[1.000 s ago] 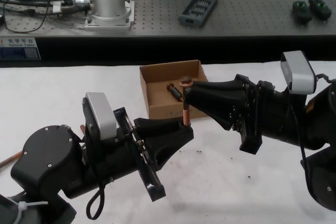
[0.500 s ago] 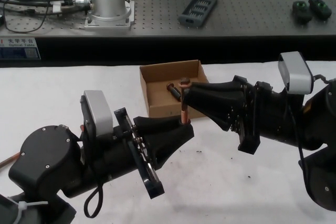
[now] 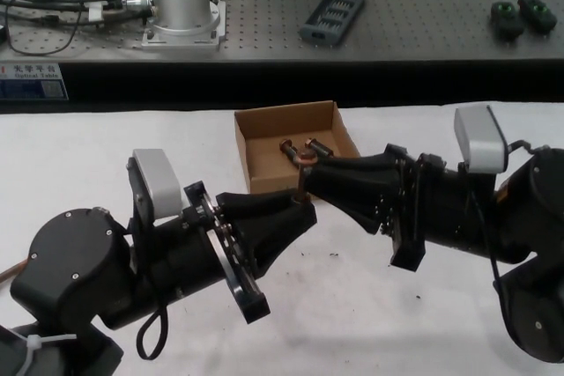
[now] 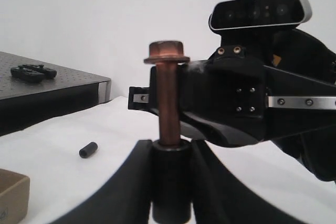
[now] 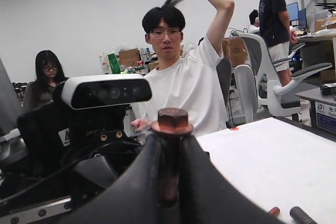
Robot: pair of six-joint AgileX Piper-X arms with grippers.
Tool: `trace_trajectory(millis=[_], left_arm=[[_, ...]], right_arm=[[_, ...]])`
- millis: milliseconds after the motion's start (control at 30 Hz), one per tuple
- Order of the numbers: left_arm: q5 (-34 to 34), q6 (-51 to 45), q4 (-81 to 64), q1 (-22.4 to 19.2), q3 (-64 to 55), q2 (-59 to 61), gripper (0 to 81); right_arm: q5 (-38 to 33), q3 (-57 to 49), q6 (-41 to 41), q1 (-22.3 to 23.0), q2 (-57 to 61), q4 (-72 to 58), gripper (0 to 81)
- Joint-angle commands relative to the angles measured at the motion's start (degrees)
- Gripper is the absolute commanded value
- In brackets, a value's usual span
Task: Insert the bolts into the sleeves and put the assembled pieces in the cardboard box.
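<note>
Sunk deeper since a second ago, the bolt [image 4: 167,98] stands partly in the sleeve [image 4: 170,184] just before the cardboard box [image 3: 264,175], our right gripper [image 5: 168,156] clenched under its head and left gripper [image 4: 170,153] clamped on the sleeve; we judge both parts rigid, light and slippery.

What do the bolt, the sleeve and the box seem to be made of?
The bolt looks like copper-toned metal, with a dull sheen on its hex head. The sleeve is matte black, perhaps plastic or coated metal. The box is plain brown cardboard, with thin walls.
</note>
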Motion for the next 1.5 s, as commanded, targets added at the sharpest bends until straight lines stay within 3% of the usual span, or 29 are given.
trace_trajectory(millis=[0,600,767,833,1000,1100,1367,1467], left_arm=[[0.41,-0.14,-3.04,0.18,-0.60,-0.37,0.6],[0.41,3.82,0.33,0.18,-0.60,-0.37,0.6],[0.22,3.83,0.22,0.18,-0.60,-0.37,0.6],[-0.28,3.83,0.22,0.18,-0.60,-0.37,0.6],[-0.28,3.83,0.22,0.18,-0.60,-0.37,0.6],[-0.42,3.83,0.22,0.18,-0.60,-0.37,0.6],[-5.08,3.35,0.12,0.18,-0.60,-0.37,0.6],[-6.12,2.74,0.12,0.42,-0.60,-0.37,0.6]], right_arm=[[1.61,-0.28,-0.67,-0.39,0.68,-0.63,6.6],[-0.81,-0.28,-3.69,-1.25,0.68,4.67,6.4],[-0.81,-0.28,-4.56,-1.39,0.68,6.97,0.8],[-0.81,-0.28,-4.56,-1.39,0.68,7.41,8.0],[0.36,-0.28,-4.28,-1.39,0.68,7.51,36.7],[3.03,-0.28,-4.18,-1.39,0.68,7.51,45.6],[4.97,-0.28,-2.37,-1.76,0.68,1.64,46.1],[4.75,-0.28,0.97,-3.29,0.68,-0.63,42.1]])
